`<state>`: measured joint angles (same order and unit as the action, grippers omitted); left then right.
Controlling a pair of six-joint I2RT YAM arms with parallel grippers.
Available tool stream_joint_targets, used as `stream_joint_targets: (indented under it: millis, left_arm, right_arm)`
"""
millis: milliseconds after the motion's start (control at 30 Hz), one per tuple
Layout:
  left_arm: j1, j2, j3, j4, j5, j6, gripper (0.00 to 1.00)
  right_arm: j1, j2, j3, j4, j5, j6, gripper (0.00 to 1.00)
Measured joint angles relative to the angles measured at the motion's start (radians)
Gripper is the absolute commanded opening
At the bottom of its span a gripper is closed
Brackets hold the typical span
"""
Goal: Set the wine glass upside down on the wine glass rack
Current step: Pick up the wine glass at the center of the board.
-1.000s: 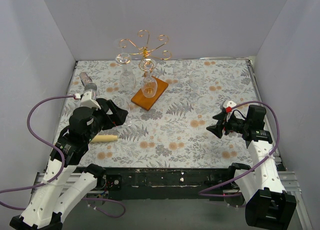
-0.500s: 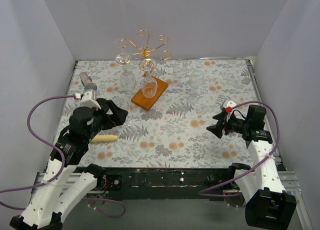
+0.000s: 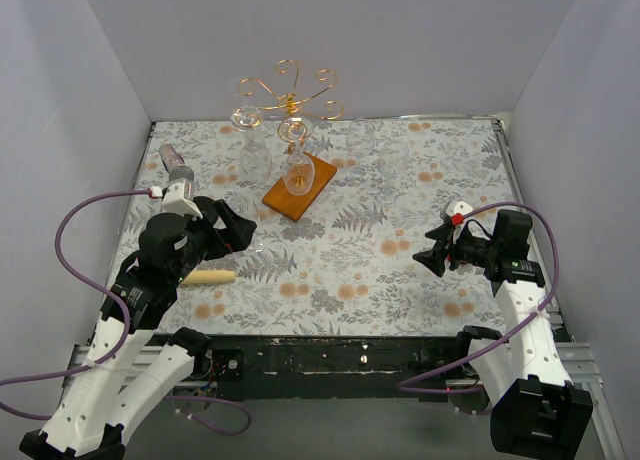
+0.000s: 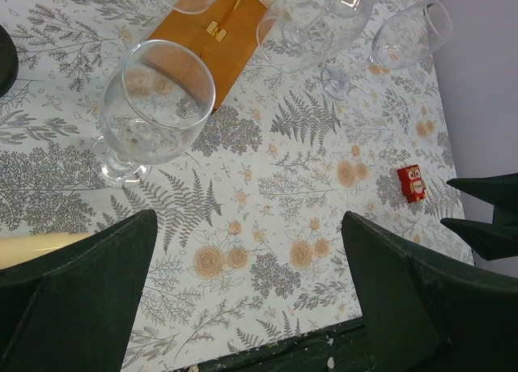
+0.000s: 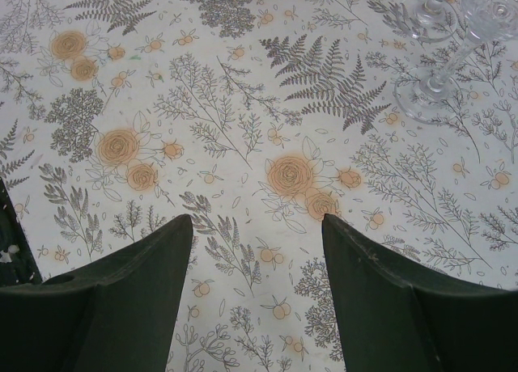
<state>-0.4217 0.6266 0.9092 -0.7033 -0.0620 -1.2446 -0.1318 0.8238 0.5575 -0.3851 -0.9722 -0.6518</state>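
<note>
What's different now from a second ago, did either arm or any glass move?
Nothing visibly changed. The left tool and right tool stay open and empty, the upright wine glass by the left tool stands untouched, and the wine glass rack is where it was.

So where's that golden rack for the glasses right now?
In the top view the wine glass rack stands near the table's far edge, left of centre, with clear glasses clustered around it.
</note>
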Motion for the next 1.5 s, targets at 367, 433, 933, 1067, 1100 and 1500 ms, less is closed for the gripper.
stream_joint_targets:
  millis: [367,433,933,1067,1100,1500]
  left_arm:
    - [0.0,0.002,0.0,0.0,0.018,-0.001,0.98]
    - [0.0,0.002,0.0,0.0,0.018,-0.001,0.98]
    - [0.0,0.002,0.0,0.0,0.018,-0.001,0.98]
    - [0.0,0.002,0.0,0.0,0.018,-0.001,0.98]
    - [0.0,0.002,0.0,0.0,0.018,-0.001,0.98]
    - [0.0,0.008,0.0,0.0,0.018,0.0,0.98]
  right_arm:
    - [0.0,0.0,0.0,0.0,0.0,-0.001,0.73]
    - [0.0,0.0,0.0,0.0,0.0,-0.002,0.73]
    - [0.0,0.0,0.0,0.0,0.0,-0.002,0.73]
    - [0.0,0.0,0.0,0.0,0.0,-0.002,0.73]
    - [0.0,0.0,0.0,0.0,0.0,-0.002,0.73]
    - [0.0,0.0,0.0,0.0,0.0,-0.003,0.73]
